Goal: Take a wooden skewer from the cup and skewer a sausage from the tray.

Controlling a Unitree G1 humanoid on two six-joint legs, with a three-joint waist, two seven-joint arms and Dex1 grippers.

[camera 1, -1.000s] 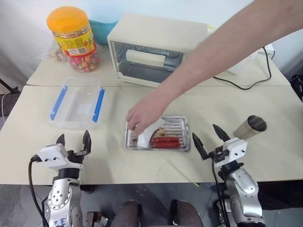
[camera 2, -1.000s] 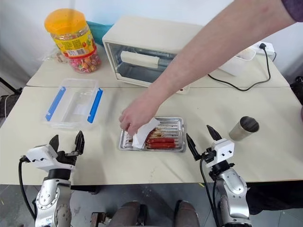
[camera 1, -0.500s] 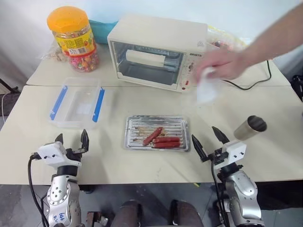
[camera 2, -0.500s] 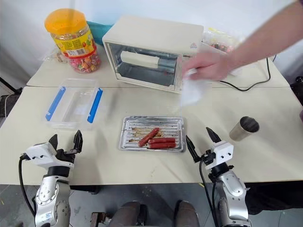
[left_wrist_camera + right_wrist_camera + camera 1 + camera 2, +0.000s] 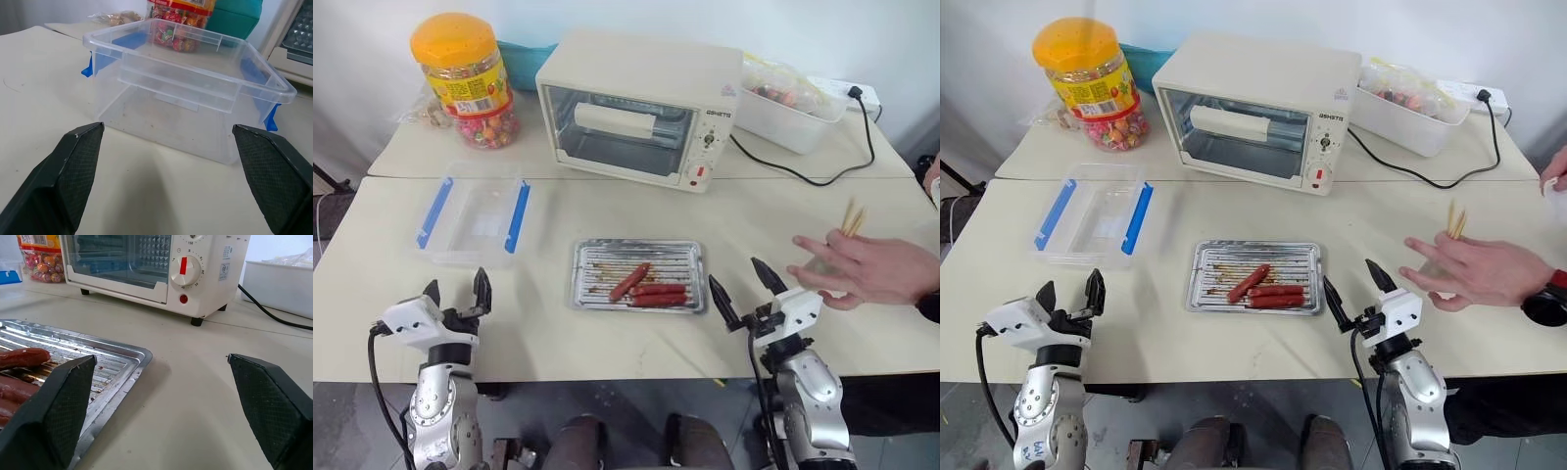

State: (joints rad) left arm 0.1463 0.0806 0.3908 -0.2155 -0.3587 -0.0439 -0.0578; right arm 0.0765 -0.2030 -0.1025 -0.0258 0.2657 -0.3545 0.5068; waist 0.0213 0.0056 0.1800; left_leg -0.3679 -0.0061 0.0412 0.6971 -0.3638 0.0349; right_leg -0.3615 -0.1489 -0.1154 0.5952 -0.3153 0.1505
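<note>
Both our hands are open and hold nothing: the left hand [image 5: 456, 291] near the clear plastic box [image 5: 475, 212], the right hand [image 5: 741, 287] just beside the right end of the tray [image 5: 638, 247]. Three sausages [image 5: 647, 289] lie in the tray at the middle of the surface [image 5: 558, 338]. A person's hand [image 5: 862, 267] covers the place on our right where wooden skewers [image 5: 851, 216] stick up; the cup under it is hidden. We judge the step is to fetch a skewer. We should wait until this hand leaves, then bring the right hand over the skewers and close on only one, near its upper end
</note>
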